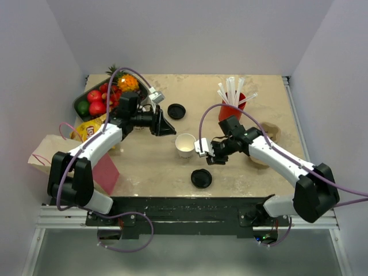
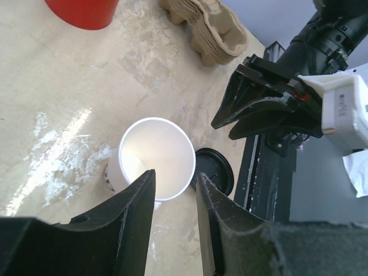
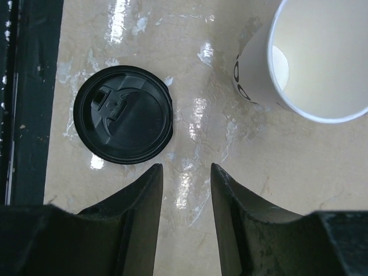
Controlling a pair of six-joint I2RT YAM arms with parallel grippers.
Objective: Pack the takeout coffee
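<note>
Beige marbled stone-look worktop (image 1: 149,167), scuffed and streaked white in places. Plain pale grey-white back wall (image 1: 190,34), with matching side walls left (image 1: 34,69) and right (image 1: 339,69), boxing the worktop in on three sides. Black metal base plate (image 1: 184,206) runs along the near edge, with a silver aluminium rail (image 1: 57,214) just below it. Dull grey floor (image 1: 190,256) beneath. Even overhead light, soft shadows. Bright glare patches (image 3: 198,106) on the worktop in the right wrist view. No windows visible.
</note>
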